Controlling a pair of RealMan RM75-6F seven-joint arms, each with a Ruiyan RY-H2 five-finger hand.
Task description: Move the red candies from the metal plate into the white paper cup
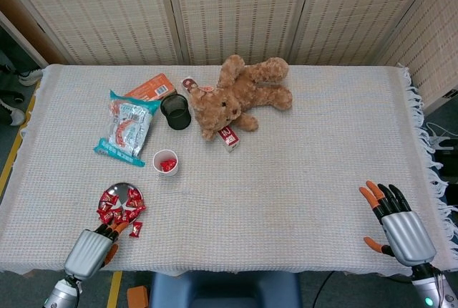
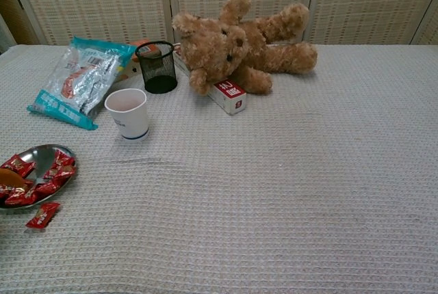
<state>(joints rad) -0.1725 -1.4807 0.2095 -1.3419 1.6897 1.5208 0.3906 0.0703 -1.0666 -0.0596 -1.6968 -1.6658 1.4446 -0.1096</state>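
A white paper cup (image 2: 128, 113) stands upright at left of centre on the cloth-covered counter (image 2: 294, 191). At the lower left edge, a metal plate (image 2: 34, 159) holds red candies (image 2: 37, 184), with one stray candy (image 2: 42, 215) lying just below it on the cloth. Behind the cup sit a black mesh pot (image 2: 157, 67) and a teal snack bag (image 2: 82, 81). A brown teddy bear (image 2: 236, 39) lies at top centre, a small red-and-white box (image 2: 229, 96) touching it.

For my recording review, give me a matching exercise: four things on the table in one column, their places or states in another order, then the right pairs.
1. white paper cup
2. metal plate
3. stray candy
4. teddy bear

a. lying on a small red-and-white box
b. on the cloth beside the plate
c. red candies inside, standing upright
d. red candies on it, by the left hand

Pairs: 1-c, 2-d, 3-b, 4-a
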